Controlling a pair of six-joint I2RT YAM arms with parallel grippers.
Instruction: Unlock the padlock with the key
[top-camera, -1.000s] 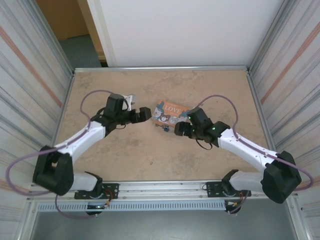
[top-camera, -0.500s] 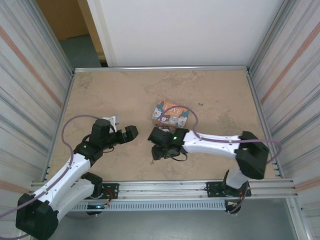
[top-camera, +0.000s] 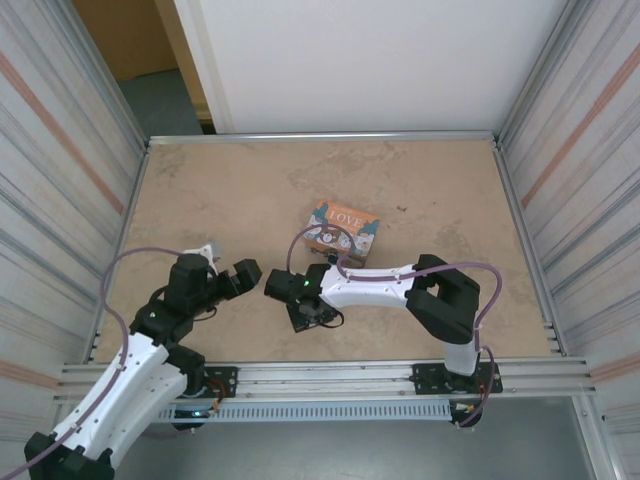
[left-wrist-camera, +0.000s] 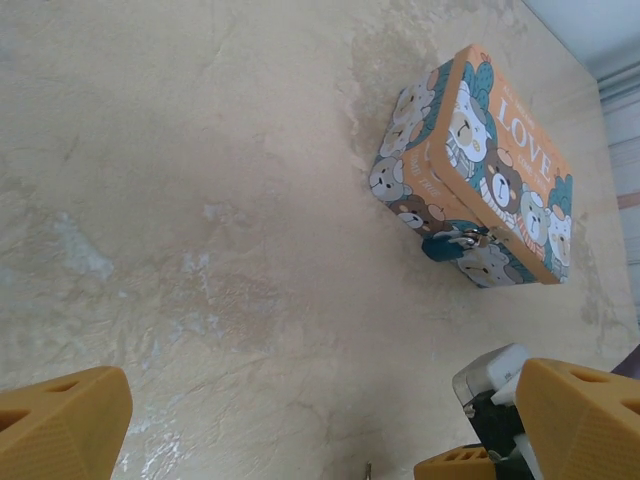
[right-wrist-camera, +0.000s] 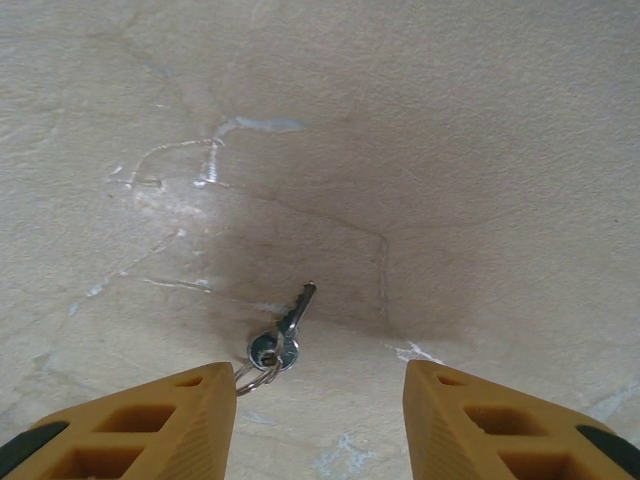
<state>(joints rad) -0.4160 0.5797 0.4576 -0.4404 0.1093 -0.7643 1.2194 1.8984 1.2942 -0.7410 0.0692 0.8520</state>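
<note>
Silvery key (right-wrist-camera: 283, 335) lies ungripped on the counter (right-wrist-camera: 450, 150) inside the spread-apart right pincer (right-wrist-camera: 312, 400); left pincer (left-wrist-camera: 320, 430) gapes too. Blue padlock (left-wrist-camera: 450, 245) hangs at the tin's (left-wrist-camera: 500, 170) 6 o'clock side, apparently locked; nearly everything remains.

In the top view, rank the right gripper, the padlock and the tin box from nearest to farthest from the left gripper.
1. Right gripper, just right of the left gripper.
2. Padlock, on the tin box's near side.
3. Tin box, behind the padlock.
</note>
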